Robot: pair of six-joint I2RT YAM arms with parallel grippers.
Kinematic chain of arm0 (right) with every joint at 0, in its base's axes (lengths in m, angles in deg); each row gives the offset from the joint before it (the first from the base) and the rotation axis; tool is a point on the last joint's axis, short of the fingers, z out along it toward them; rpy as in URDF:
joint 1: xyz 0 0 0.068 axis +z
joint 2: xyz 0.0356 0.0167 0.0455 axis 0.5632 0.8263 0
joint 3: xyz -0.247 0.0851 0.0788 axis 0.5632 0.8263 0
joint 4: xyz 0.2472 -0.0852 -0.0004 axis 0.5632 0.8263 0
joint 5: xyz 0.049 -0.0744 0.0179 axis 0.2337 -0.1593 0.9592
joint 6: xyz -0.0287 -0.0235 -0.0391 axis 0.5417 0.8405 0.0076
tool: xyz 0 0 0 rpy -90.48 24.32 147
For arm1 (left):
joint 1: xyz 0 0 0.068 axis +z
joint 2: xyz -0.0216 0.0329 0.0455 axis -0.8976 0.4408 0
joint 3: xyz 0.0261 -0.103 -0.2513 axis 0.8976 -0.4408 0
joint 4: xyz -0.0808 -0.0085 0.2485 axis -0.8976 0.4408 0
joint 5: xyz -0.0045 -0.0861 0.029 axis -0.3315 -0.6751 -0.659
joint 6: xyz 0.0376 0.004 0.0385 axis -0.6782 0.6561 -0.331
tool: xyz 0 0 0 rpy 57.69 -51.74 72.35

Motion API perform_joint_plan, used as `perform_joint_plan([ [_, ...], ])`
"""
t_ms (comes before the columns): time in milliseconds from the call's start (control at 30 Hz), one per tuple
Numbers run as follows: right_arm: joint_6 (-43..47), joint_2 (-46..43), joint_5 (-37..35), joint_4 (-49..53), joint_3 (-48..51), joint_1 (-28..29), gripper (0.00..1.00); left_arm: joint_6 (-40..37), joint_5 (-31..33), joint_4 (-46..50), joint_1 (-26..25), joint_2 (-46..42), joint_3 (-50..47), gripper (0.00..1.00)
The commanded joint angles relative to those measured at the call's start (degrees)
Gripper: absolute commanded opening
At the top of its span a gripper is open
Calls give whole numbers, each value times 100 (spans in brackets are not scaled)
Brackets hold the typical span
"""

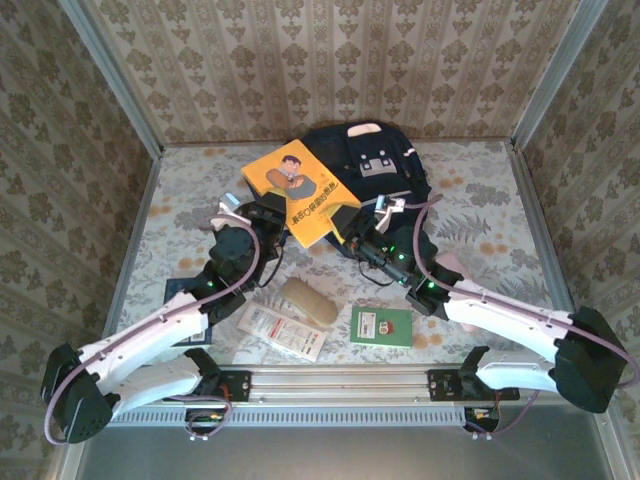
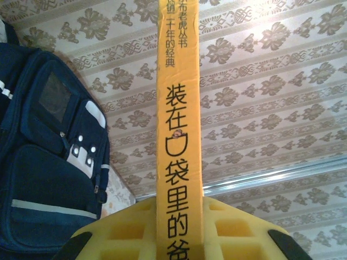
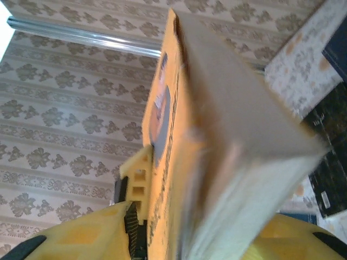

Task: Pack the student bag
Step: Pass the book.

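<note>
Damask-papered walls are enclosing a floral-patterned counter [image 1: 480, 230], where the large navy-blue fabric student bag [image 1: 385, 165] is lying at the far centre, front pocket facing up. Just before it, the left gripper [image 1: 266, 212] is clamping its jaws on the spine of a thick orange-yellow paperback book [image 1: 300, 192], holding it tilted. The right gripper [image 1: 358, 228] is straddling the book's opposite edge, one finger touching the cover, though those jaws are still closing and not yet gripping.

Staged robot test booth: wallpapered panels [image 1: 350, 70], aluminium frame [image 1: 113, 75], floral table cover [image 1: 480, 230].
</note>
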Motion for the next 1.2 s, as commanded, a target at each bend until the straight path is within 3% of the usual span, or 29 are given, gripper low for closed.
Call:
perform_joint_plan([
  [0,297,-145,-308,46,-238,-117,44,126,155,-310,-94,-99,20,0],
  [500,332,482,6,-442,-599,-137,39,332,210,-317,-385,188,89,0],
  [533,323,491,18,-468,-605,-141,35,340,223,-313,-392,195,96,0],
  [667,439,360,-110,-235,-558,-144,0,320,193,-214,-396,243,130,0],
  [700,499,238,-225,-46,-502,-164,0,277,153,-91,-383,235,169,1],
  [800,782,-316,-604,799,-335,-269,0,-102,-335,253,-197,217,306,30],
  [900,1297,-1098,-1258,2192,-262,-328,0,-523,-1033,658,184,259,448,51],
  [1033,1612,-2085,-1772,3863,-153,-727,0,-1740,-1853,1713,613,579,980,61],
  [1167,1827,-2759,-1145,4976,-55,-1656,0,-3756,-2641,3306,991,1619,2418,66],
])
